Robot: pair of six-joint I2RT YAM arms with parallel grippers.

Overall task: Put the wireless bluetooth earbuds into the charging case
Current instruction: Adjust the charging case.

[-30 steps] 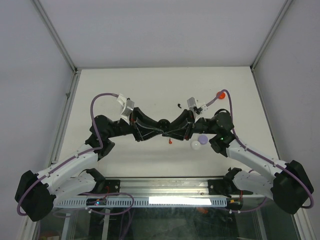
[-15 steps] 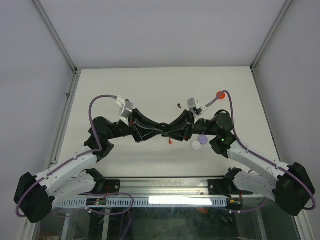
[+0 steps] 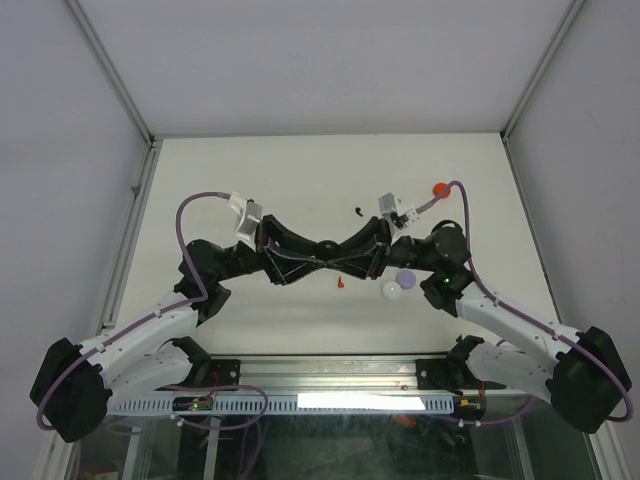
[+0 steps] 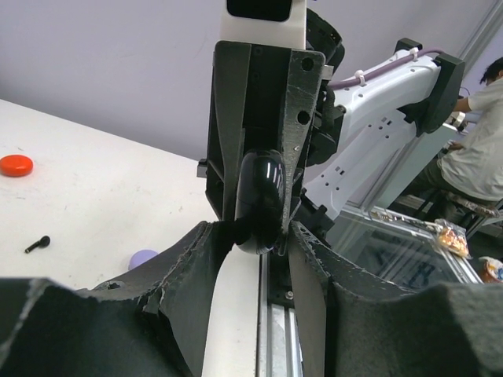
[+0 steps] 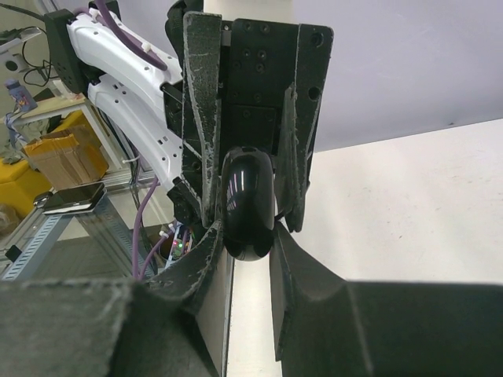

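Note:
A glossy black charging case hangs above the table's middle, between both grippers, which meet tip to tip. My left gripper closes on its lower end in the left wrist view, where the case sits between the right gripper's fingers. My right gripper grips the case in the right wrist view. A black earbud lies on the table behind and also shows in the left wrist view. A red earbud lies in front. No earbud is held.
A lilac round case and a white round case lie under the right arm's wrist. An orange-red round case lies at the back right beside the right arm's cable. Metal frame rails border the table.
Both grippers stay joined at the black case. The wrists have shifted only slightly, and the left wrist camera has drifted a little left. The earbuds on the table have not moved.

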